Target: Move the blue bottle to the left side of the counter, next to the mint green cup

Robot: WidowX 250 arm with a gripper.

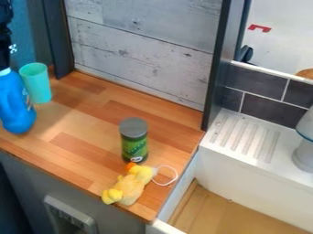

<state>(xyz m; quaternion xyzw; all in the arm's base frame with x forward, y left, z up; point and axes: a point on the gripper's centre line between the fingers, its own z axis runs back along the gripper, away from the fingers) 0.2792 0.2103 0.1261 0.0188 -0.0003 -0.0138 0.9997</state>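
The black gripper (5,52) is at the upper left edge, directly above the white top of a blue bottle (16,103); whether it touches the bottle I cannot tell. The bottle stands upright on the left of the wooden counter. Just right of and behind it stands a turquoise cup (37,83). A green can with a grey lid (134,141) stands upright right of the counter's middle. In front of the can lies a yellow plush toy (131,184) with an orange part and a white loop of cord.
A wood-plank panel (140,50) backs the wooden counter (85,119), with dark posts at its sides. To the right are a white ribbed drainboard (247,137), a grey-white object (304,148) on it, and a lower wooden-floored area (226,212) in front.
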